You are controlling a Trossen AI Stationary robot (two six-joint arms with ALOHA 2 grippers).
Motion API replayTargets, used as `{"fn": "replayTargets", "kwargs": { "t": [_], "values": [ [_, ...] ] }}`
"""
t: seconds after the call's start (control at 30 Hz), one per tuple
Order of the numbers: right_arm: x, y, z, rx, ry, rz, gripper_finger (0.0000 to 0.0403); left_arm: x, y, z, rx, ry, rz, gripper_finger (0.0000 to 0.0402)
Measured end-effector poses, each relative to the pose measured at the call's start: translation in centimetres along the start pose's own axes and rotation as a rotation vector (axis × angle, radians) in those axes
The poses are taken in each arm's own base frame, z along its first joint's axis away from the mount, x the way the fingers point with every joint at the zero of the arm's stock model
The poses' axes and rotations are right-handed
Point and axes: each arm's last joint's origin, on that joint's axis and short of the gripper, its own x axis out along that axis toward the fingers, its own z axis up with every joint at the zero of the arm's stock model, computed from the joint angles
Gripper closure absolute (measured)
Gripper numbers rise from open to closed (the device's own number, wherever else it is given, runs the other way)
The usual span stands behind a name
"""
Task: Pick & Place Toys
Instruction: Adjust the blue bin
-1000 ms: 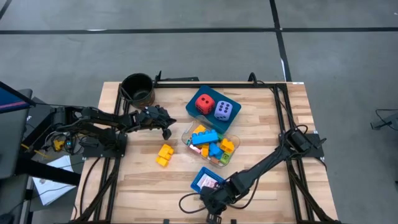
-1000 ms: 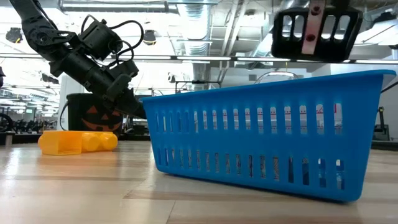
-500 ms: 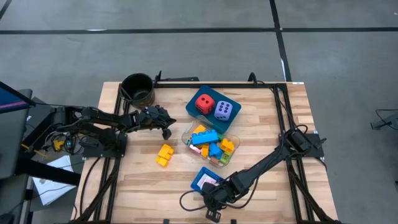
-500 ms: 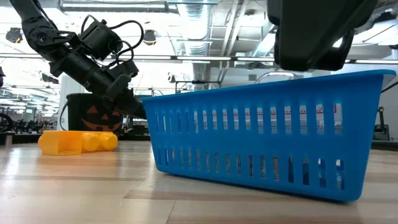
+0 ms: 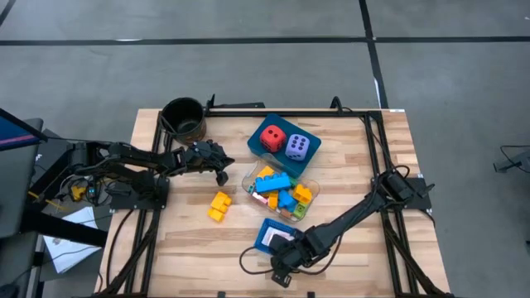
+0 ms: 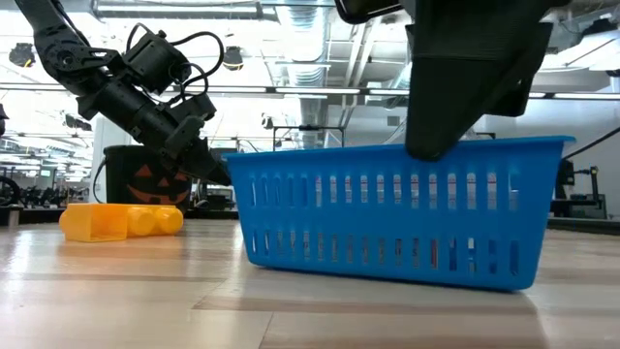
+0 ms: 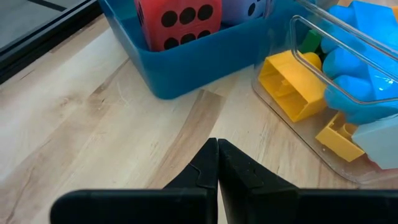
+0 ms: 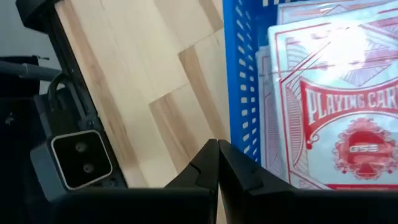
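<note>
Right gripper (image 8: 217,163) is hovering clenched, empty, over the card basket (image 5: 267,236) near the desk's front edge. Left gripper (image 7: 217,163) is waiting clenched beside the dice tray (image 5: 267,153).

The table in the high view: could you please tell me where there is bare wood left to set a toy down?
Bare wood lies along the table's right side, between the dice tray and the right arm's base, and at the front left corner below the loose yellow brick. It is crowded mid-table: the clear brick bin, the card basket under the right gripper, and the left gripper.
</note>
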Motion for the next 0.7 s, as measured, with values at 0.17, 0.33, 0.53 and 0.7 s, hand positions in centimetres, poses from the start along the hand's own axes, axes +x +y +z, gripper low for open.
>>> {"fn": "replayTargets", "kwargs": {
  "t": [0.17, 0.33, 0.53, 0.7],
  "values": [
    [0.0, -0.1, 0.2, 0.026, -0.013, -0.008, 0.0403, 0.0, 0.0, 0.0, 0.000, 0.000, 0.000, 0.0402],
    [0.0, 0.4, 0.6, 0.041, -0.052, 0.054, 0.0403, 0.0, 0.0, 0.0, 0.000, 0.000, 0.000, 0.0402],
    [0.0, 0.5, 0.8, 0.057, -0.086, 0.058, 0.0403, 0.0, 0.0, 0.0, 0.000, 0.000, 0.000, 0.0402],
    [0.0, 0.0, 1.1, 0.101, -0.107, 0.006, 0.0403, 0.0, 0.0, 0.0, 0.000, 0.000, 0.000, 0.0402]
  ]
}}
